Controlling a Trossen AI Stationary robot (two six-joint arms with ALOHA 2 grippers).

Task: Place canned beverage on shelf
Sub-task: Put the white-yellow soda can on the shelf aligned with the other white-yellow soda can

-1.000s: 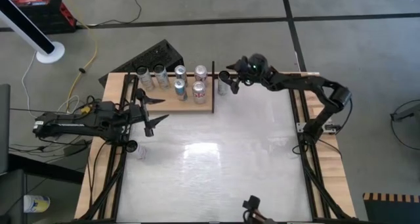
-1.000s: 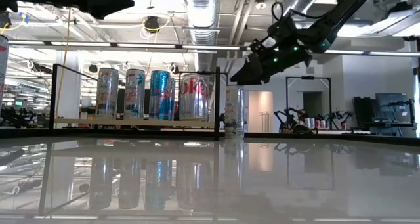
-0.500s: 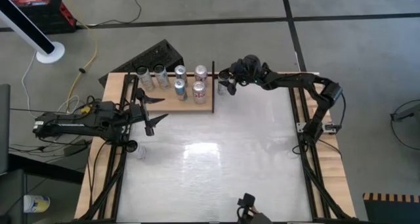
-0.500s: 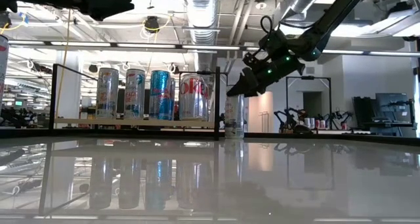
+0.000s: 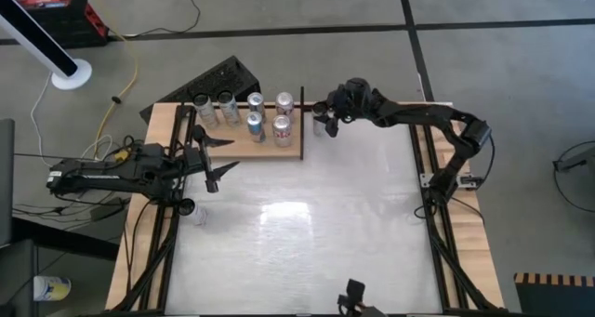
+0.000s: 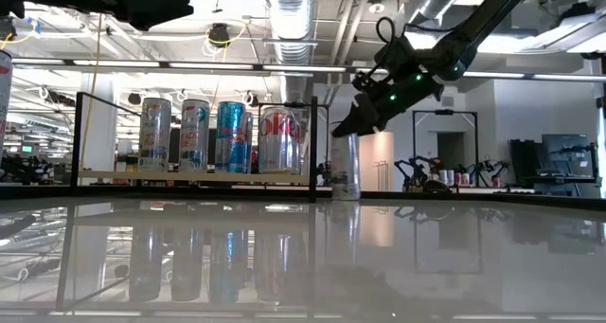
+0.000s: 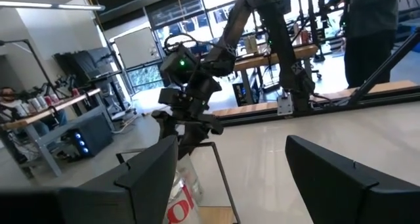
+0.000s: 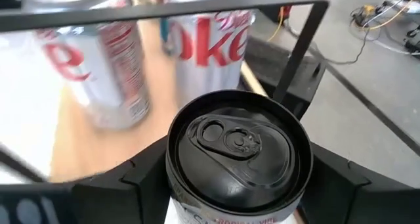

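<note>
Overhead, I see my right arm stretched across the table's far edge, its right gripper [image 5: 321, 113] directly over the can [image 5: 320, 126], which stands on the white top just beside the shelf [image 5: 232, 136], outside its black end bar. Six cans [image 5: 253, 113] stand on the shelf. My left arm reaches inward from the table's left side, left gripper [image 5: 216, 159] near the shelf's near edge, fingers spread and holding nothing. At table height, the right arm slants down from above, and the right gripper [image 6: 348, 126] sits at the top of the can [image 6: 346, 168], which stands upright on the table next to the shelf's end post. Through the left wrist camera, my left fingers [image 7: 149, 178] stand well apart, and farther off the right gripper [image 7: 187, 129] hangs over the shelf's end bar. Through the right wrist camera, the can [image 8: 239, 150] top sits between the two right fingers [image 8: 332, 179], which flank its sides; I cannot tell whether they press on it, and shelf cans stand just beyond.
</note>
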